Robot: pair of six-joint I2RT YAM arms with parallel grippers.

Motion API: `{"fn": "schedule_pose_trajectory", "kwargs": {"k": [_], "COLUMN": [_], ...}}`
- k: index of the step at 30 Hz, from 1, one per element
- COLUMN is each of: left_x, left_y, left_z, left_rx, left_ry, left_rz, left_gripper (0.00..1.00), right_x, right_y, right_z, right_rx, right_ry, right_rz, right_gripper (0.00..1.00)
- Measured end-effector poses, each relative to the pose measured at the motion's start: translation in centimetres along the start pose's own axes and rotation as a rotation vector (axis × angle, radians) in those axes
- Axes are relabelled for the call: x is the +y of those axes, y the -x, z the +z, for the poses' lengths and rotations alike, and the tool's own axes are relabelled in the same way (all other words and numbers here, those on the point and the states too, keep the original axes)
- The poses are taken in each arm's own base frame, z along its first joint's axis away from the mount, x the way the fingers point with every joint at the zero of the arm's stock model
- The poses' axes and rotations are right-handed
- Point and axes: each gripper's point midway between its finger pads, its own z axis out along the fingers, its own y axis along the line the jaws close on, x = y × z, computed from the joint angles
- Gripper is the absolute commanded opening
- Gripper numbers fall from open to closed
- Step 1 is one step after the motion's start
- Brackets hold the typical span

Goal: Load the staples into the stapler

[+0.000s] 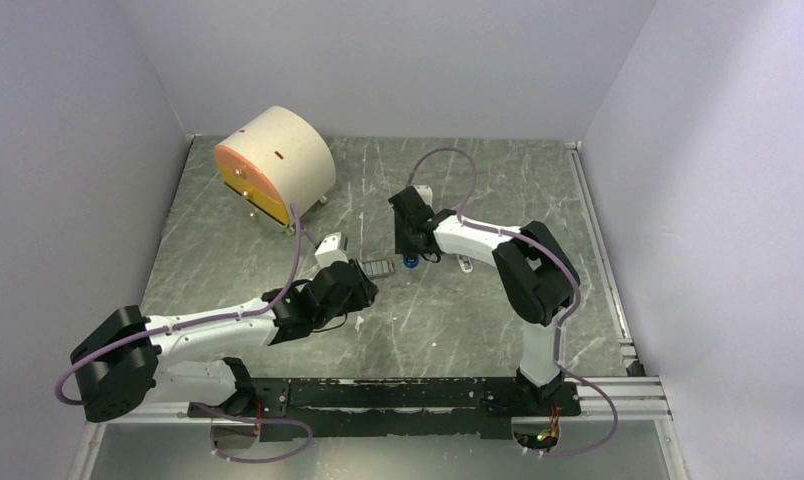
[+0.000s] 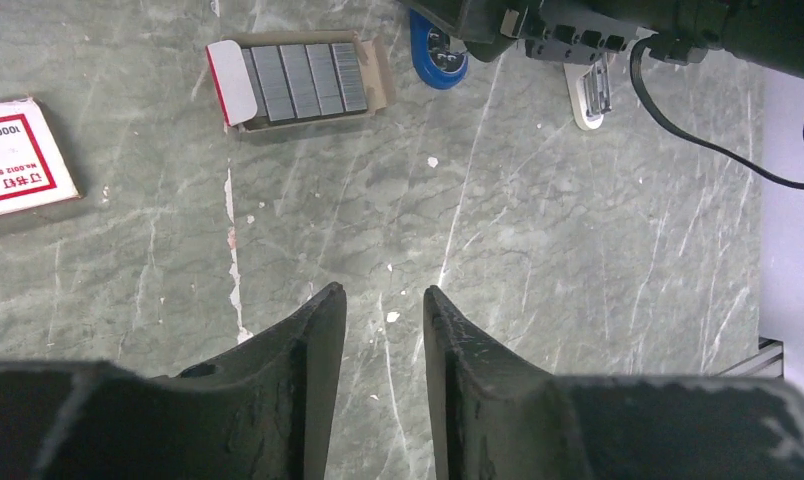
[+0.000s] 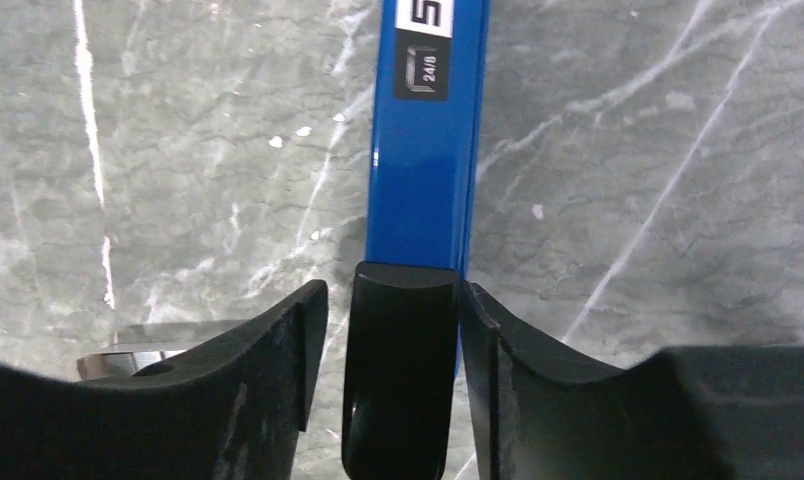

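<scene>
The staples (image 2: 303, 80) are dark-grey strips lying side by side in an open cardboard tray; they also show in the top view (image 1: 378, 267). My left gripper (image 2: 383, 295) is open and empty above bare table, short of the tray; in the top view it (image 1: 363, 285) sits just near-left of the tray. The blue stapler (image 3: 428, 150) runs away from my right gripper (image 3: 393, 290). Its black end sits between the jaws, against the right finger, with a small gap at the left finger. Only the stapler's blue tip (image 1: 410, 262) shows under the right gripper (image 1: 413, 240).
A red-and-white staple box (image 2: 18, 155) lies left of the tray. A small white and silver oblong piece (image 2: 593, 95) lies right of the stapler. A beige drum with an orange face (image 1: 273, 165) stands at the back left. Walls close in the table.
</scene>
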Motion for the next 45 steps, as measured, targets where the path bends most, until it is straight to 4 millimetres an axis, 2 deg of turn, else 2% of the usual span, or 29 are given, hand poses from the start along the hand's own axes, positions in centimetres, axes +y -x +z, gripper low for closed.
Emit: {"fn": "schedule_pose_trajectory", "kwargs": {"k": [5,9,15,18,22,26,30,33,38,45], "left_x": [-0.1,-0.4,-0.9,-1.1,-1.2,-1.4,-2.4,-3.2,-3.0,-2.7], "left_y": [-0.2,-0.4,-0.5,-0.7,-1.3,-1.8,-1.2,-0.7,-1.1,-1.9], "left_z": [-0.1,-0.2,-0.2,-0.2,-0.2,-0.3,-0.5,-0.6,-0.3,0.0], "left_rx": [0.013,0.025,0.036,0.039,0.065,0.096,0.099,0.087,0.102,0.129], "left_ry": [-0.011,-0.026,-0.05,-0.067,-0.08,-0.092,-0.107,-0.123,-0.115,-0.105], "left_rz": [0.011,0.02,0.025,0.019,0.017,0.029,0.057,0.06,0.062,0.07], "left_gripper": [0.48,0.5,0.52,0.52,0.53,0.53,0.53,0.53,0.53,0.52], "right_x": [0.6,-0.2,-3.8,-6.1,-8.4,-8.9,-9.8,-11.6,-14.1,-13.5], "right_y": [1.0,2.6,8.0,9.4,9.6,9.9,9.6,9.2,7.7,6.0], "right_z": [-0.2,-1.5,-6.5,-7.9,-8.4,-8.8,-8.9,-8.5,-7.2,-5.1], "right_rx": [-0.013,-0.042,-0.196,-0.226,-0.19,-0.195,-0.193,-0.176,-0.114,-0.03], "right_ry": [0.027,0.03,0.002,-0.032,-0.09,-0.115,-0.128,-0.146,-0.163,-0.104], "right_rz": [-0.021,-0.029,-0.014,0.013,0.035,0.039,0.039,0.048,0.053,-0.001], "right_gripper": [0.67,0.71,0.76,0.76,0.76,0.76,0.76,0.76,0.76,0.75]}}
